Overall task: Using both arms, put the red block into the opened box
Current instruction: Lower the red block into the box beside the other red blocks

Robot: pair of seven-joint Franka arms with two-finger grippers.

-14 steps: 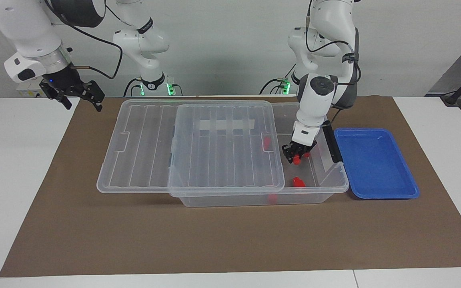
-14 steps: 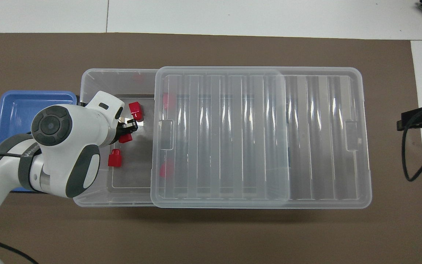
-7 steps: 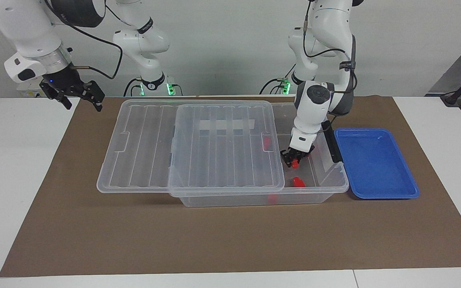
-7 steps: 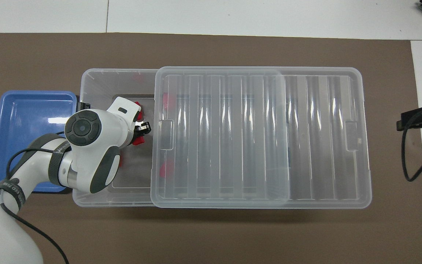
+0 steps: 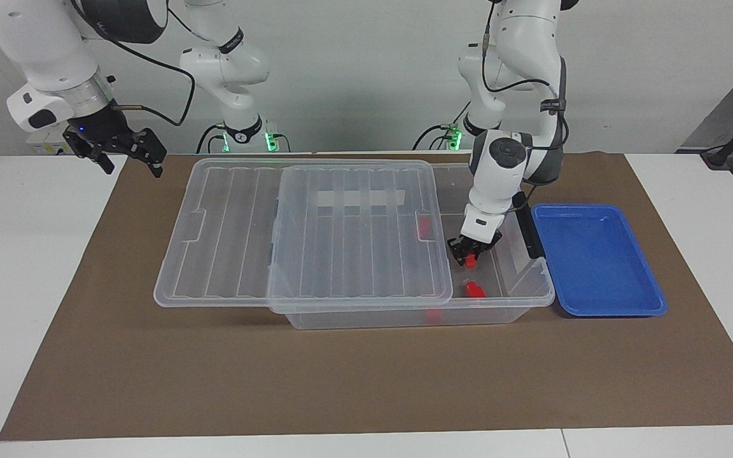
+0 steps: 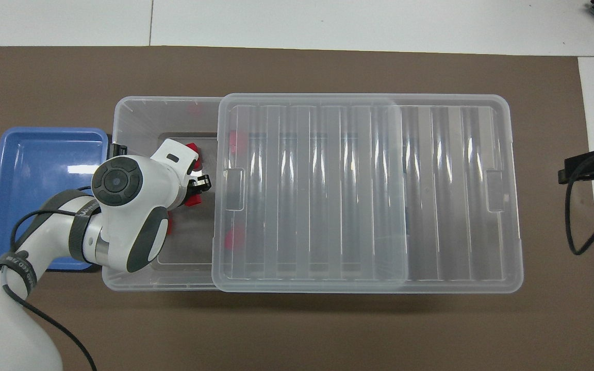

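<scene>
We see the left pincer (image 5: 469,255) pinching the red block (image 5: 469,260) inside the uncovered end of the box (image 5: 535,294), over its floor (other red blocks lie there too). The lid (image 5: 303,232) is slid toward the right arm's end. The right pincer (image 5: 126,149) waits spread above the desk (image 5: 35,254).

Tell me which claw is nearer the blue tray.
Left. The left claw hangs inside the box, shut on a red block, right beside the blue tray. The right claw waits open past the box's other end.
</scene>
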